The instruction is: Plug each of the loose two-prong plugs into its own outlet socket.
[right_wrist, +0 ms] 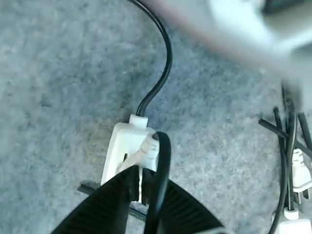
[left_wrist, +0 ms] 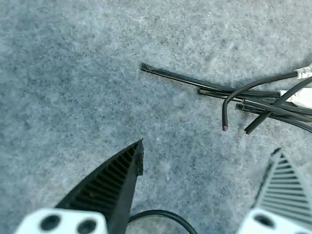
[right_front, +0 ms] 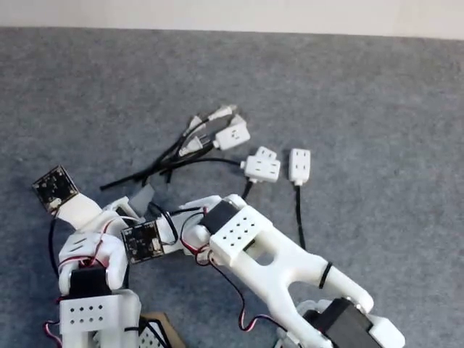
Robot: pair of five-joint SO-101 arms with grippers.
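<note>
Right jaws [right_wrist: 145, 179] pinch a white two-prong plug [right_wrist: 146, 152], which seems pressed against the outlet socket [right_wrist: 116, 146] just ahead; its block runs lengthwise away from them. I'd push straight down. Left jaws [left_wrist: 208, 147] hang spread and empty, loose cords [left_wrist: 234, 90] ahead.

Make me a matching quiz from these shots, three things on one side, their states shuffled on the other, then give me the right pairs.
Things
1. left end effector
2. right end effector
3. white rectangular plastic outlet block

States
A. shut on a white two-prong plug
B. lying on the grey carpet, a black cord leaving one end
C. open over bare carpet

Pairs: 1-C, 2-A, 3-B
</note>
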